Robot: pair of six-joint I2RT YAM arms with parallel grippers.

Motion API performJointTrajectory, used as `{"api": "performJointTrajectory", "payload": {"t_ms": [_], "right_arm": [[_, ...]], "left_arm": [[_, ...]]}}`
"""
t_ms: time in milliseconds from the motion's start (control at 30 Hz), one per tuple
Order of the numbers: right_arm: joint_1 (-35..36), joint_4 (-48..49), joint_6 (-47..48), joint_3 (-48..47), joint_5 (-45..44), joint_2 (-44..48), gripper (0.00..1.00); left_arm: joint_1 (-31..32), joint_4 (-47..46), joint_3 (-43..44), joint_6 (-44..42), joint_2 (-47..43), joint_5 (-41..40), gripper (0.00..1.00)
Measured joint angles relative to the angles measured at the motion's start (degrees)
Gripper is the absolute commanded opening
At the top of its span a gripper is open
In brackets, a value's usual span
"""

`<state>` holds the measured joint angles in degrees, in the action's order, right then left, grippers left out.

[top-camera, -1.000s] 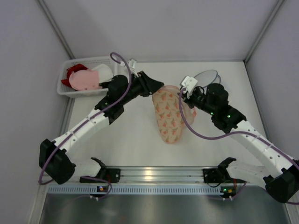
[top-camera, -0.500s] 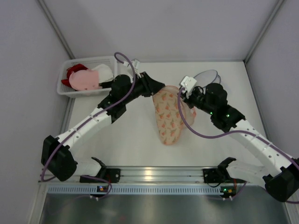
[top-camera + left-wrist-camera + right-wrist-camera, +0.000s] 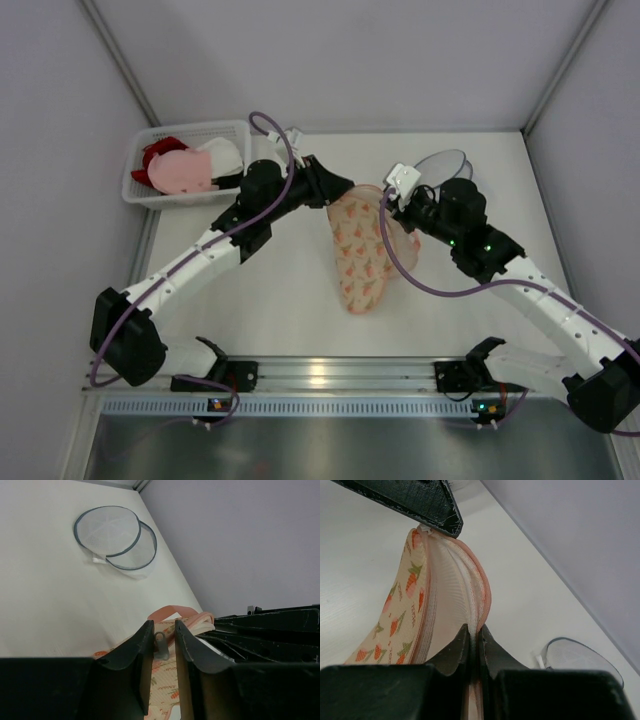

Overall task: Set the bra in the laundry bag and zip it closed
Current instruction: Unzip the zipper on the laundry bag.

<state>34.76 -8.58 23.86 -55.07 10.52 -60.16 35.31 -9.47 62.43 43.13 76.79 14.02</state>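
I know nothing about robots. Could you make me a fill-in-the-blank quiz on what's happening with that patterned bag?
The right hand is pinching the laundry bag's pink ____.
The left hand has the zip pull between its ____.
The bra lies in the white ____, outside the bag.
Missing words: rim; fingers; basket.

My left arm (image 3: pixel 205 250) sits a touch farther right than a second ago, and the left gripper (image 3: pixel 343 192) with it. The laundry bag (image 3: pixel 362 255) looks slimmer, its near tip shifted slightly left.
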Motion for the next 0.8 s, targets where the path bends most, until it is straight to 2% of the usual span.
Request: {"api": "performJointTrajectory", "payload": {"t_ms": [133, 167, 367, 500, 800], "right_arm": [[0.0, 0.0, 0.02, 0.0, 0.0, 0.02, 0.0], [0.0, -0.02, 0.02, 0.0, 0.0, 0.0, 0.0], [0.0, -0.04, 0.07, 0.0, -0.2, 0.0, 0.0], [0.0, -0.02, 0.11, 0.0, -0.33, 0.0, 0.0], [1.46, 1.07, -1.66, 0.02, -1.18, 0.02, 0.0]], "left_arm": [[0.0, -0.02, 0.0, -0.59, 0.0, 0.04, 0.13], [0.0, -0.02, 0.0, -0.7, 0.0, 0.07, 0.0], [0.04, -0.52, 0.02, -0.81, 0.46, -0.9, 0.0], [0.42, -0.72, -0.37, -0.92, 0.02, -4.52, 0.0], [1.62, -1.51, -6.23, -2.34, -9.05, -14.51, 0.0]]}}
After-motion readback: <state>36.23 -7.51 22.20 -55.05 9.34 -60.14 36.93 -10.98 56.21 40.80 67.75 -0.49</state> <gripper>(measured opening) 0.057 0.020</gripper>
